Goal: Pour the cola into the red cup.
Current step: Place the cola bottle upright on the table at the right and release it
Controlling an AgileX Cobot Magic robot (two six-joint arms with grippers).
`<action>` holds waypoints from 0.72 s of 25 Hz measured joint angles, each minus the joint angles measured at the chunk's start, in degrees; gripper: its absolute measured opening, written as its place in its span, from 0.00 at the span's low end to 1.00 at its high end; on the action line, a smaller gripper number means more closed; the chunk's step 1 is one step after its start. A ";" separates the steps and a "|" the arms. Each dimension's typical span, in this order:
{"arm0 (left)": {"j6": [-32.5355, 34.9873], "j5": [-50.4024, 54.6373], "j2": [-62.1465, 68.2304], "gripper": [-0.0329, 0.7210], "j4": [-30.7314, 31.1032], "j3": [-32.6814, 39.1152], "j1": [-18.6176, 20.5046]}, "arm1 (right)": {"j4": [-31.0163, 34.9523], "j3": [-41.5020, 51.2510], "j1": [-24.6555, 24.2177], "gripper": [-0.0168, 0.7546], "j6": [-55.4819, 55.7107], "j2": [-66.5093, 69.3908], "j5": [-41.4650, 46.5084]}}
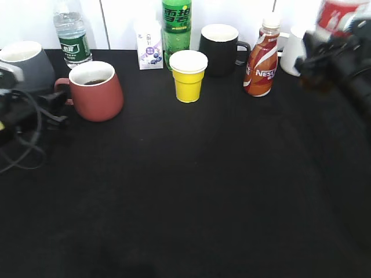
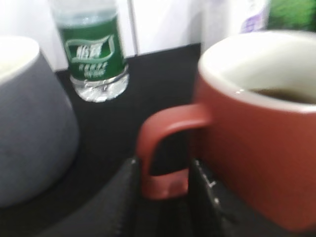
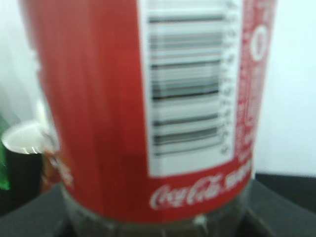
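The red cup (image 1: 97, 91) stands at the left of the black table with dark liquid inside; it fills the right of the left wrist view (image 2: 256, 133). My left gripper (image 2: 163, 187) is part open by its loop handle (image 2: 165, 148), and shows at the left edge of the exterior view (image 1: 55, 107). My right gripper (image 1: 324, 61) is at the far right, raised, shut on the cola bottle (image 1: 336, 17). The bottle's red label fills the right wrist view (image 3: 148, 108); the jaws themselves are hidden behind it.
A grey mug (image 1: 23, 63) stands just left of the red cup. Along the back are a water bottle (image 1: 72, 35), a small carton (image 1: 149, 46), a green soda bottle (image 1: 177, 29), a yellow paper cup (image 1: 188, 75), a black mug (image 1: 220, 49), a Nescafe bottle (image 1: 262, 58) and a white mug (image 1: 293, 52).
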 joint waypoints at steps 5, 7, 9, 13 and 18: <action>0.00 5.54 -9.35 0.38 0.13 2.69 0.00 | 0.21 -4.64 0.00 0.54 -0.18 8.02 0.07; 0.00 6.05 -11.37 0.38 0.31 2.69 0.00 | 0.61 -5.69 0.00 0.54 -0.18 10.84 0.11; 0.00 6.15 -12.11 0.38 0.36 2.69 0.00 | 1.26 -5.95 0.00 0.54 -0.18 11.33 -0.26; 0.00 6.19 -12.21 0.38 0.50 2.87 0.00 | 1.26 -5.95 0.00 0.54 -0.24 11.40 -0.46; 0.00 5.98 -12.42 0.38 0.60 3.04 0.00 | 1.26 -5.66 0.00 0.60 -0.24 11.42 -0.83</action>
